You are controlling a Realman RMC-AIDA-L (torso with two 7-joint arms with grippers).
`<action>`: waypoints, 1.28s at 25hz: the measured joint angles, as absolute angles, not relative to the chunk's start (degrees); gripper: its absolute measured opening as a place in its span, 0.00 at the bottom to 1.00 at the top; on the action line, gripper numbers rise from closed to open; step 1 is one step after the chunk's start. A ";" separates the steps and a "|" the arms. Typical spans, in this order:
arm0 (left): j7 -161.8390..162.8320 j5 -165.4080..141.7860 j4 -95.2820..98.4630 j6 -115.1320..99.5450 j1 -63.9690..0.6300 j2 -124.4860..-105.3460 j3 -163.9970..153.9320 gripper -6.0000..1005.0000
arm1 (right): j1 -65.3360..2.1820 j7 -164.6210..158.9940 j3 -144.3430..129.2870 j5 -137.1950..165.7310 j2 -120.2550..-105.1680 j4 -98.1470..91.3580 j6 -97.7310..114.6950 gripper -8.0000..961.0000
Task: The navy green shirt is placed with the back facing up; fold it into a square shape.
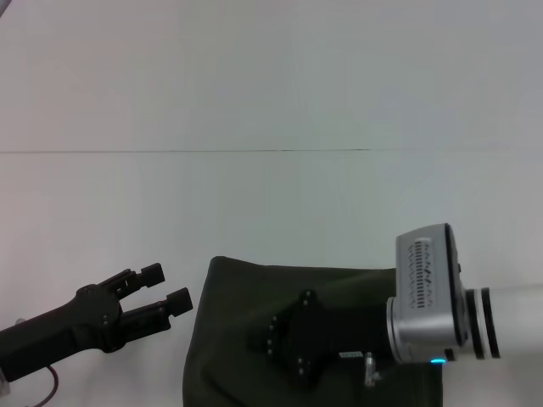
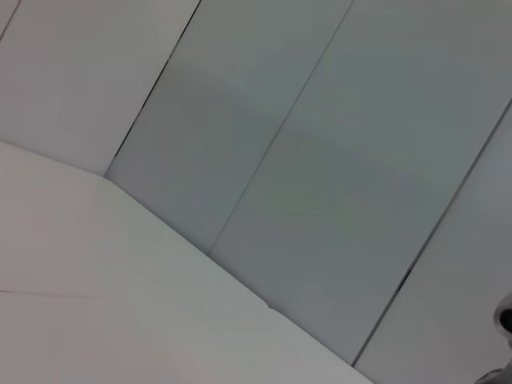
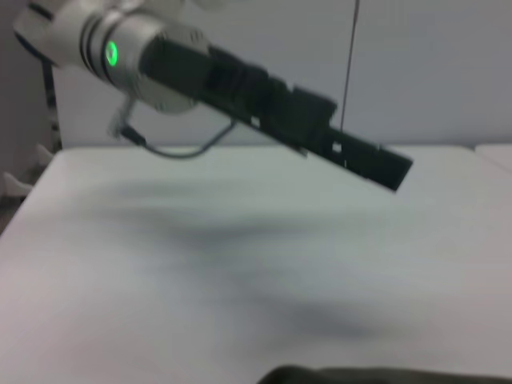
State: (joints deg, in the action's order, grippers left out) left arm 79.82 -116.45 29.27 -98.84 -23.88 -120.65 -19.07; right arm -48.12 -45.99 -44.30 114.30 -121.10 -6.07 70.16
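While the navy green shirt [image 1: 254, 339] lies folded at the tabletop [image 1: 271, 102] near edge, the right hand [image 1: 284, 339] is over it, fingers can't tell; left hand [image 1: 165, 297], spread, just beside its left edge.

White table [image 1: 271, 212] crossed by a thin seam, pale panelled wall [image 2: 336, 176] behind

The navy green shirt [image 1: 339, 297] lies on the table [image 1: 271, 102]; left gripper [image 1: 165, 298] beside it.
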 joint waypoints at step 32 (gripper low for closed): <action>79.80 -116.46 29.27 -98.51 -24.60 -121.00 -19.10 0.94 | -37.87 -47.51 -39.85 111.63 -120.27 -10.55 70.46 0.01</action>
State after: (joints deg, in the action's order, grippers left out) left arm 79.80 -116.46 29.27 -98.51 -24.60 -121.00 -19.10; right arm -37.87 -47.52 -39.85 111.63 -120.27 -10.55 70.46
